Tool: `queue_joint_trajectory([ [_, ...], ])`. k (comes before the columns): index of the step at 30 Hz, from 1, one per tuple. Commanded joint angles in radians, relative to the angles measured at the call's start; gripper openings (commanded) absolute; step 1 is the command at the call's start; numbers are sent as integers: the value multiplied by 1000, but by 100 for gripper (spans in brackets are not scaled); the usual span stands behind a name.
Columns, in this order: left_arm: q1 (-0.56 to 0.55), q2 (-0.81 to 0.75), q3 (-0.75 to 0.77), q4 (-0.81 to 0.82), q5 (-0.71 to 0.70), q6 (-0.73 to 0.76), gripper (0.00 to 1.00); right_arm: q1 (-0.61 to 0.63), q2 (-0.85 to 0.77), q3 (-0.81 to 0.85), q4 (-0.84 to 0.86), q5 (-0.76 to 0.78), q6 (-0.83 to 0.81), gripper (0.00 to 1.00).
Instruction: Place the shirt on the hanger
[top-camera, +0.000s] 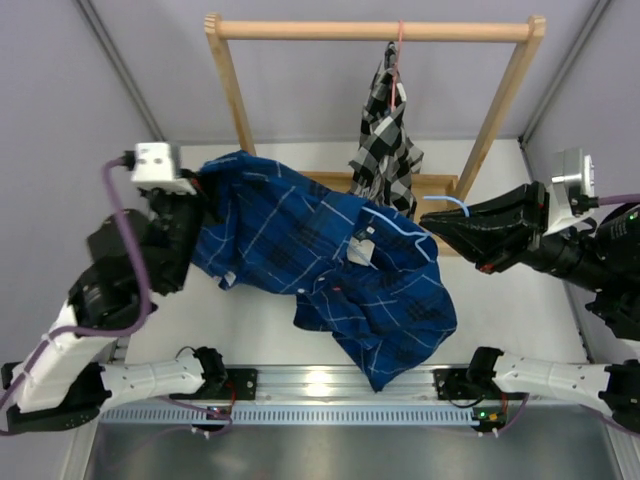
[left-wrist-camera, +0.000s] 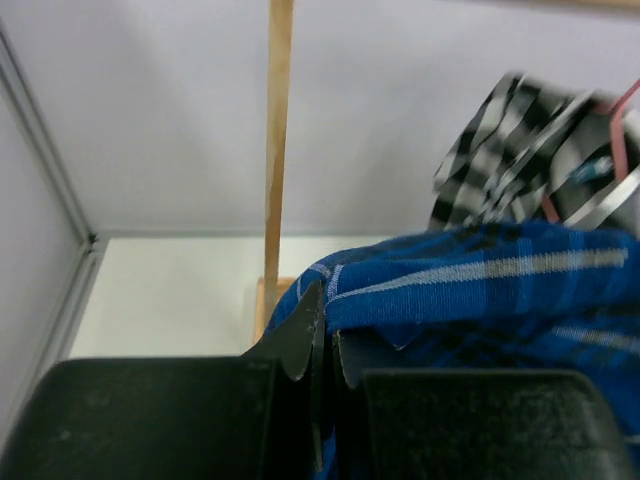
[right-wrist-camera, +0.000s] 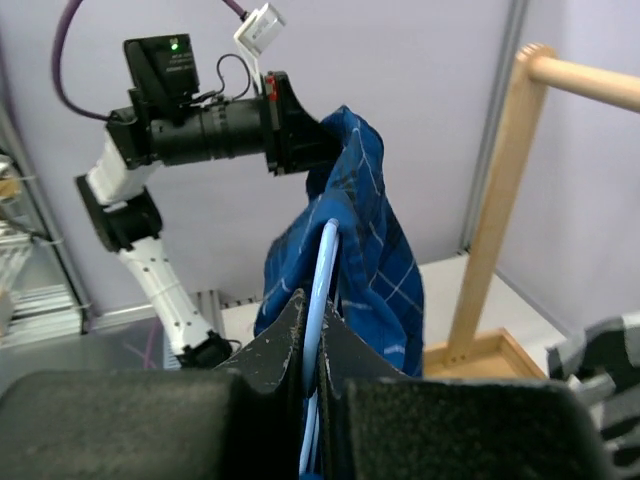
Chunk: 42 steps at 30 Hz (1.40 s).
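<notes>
Over the desk (top-camera: 250, 325), left jaws pinch the limp shirt (top-camera: 330, 260) by its edge, right jaws the stiff hanger (right-wrist-camera: 322, 290); its collar probably offers the firmest hold.

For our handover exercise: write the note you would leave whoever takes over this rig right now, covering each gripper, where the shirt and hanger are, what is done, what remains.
Left gripper: shut on an edge of the shirt, holding it up at the left.
Right gripper: shut on the light-blue hanger, whose wire runs up against the shirt.
Shirt: slung between the two grippers, its bulk sagging.
Done: both things gripped; hanger seems partly inside the shirt.
Left: seat both shoulders on the hanger.
</notes>
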Motion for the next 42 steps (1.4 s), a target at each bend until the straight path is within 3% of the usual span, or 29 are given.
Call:
queue_joint_trajectory([
  [1,16,80,-71,-119,-76,-70,0,10,-33,-51,161,132,-38,0],
  [4,63,83,-137,-156,-12,-171,4,10,-64,-137,235,156,-20,0],
  [6,146,83,-185,-191,34,-259,6,10,-104,-218,316,198,8,0],
  [7,239,82,-203,-199,72,-286,8,10,-121,-249,345,213,21,0],
  [8,296,82,-221,-206,174,-331,14,10,-151,-275,397,228,25,0],
  [9,348,80,-260,-211,228,-345,22,10,-162,-321,414,248,29,0],
  [10,438,83,-272,-209,282,-356,37,10,-171,-335,423,264,34,0],
  [11,471,88,-278,-208,389,-353,71,10,-164,-337,402,262,31,0],
  [13,494,105,-263,-194,515,-283,96,10,-118,-306,343,246,22,0],
  [14,494,108,-249,-188,669,-261,98,8,-101,-297,313,221,23,0],
  [16,493,85,-222,-144,819,-210,98,8,-81,-301,263,236,41,0],
  [17,493,67,-222,-116,988,-192,98,10,-81,-313,263,267,52,0],
  [20,493,-36,-260,39,1196,-141,98,10,-84,-361,263,299,89,0],
  [24,493,-63,-265,165,1619,-78,98,10,-66,-349,230,94,117,0],
  [30,490,89,-205,163,1867,-41,98,10,-61,-347,201,-162,131,0],
  [42,467,214,-277,166,2284,-46,95,10,-47,-300,158,-227,88,0],
])
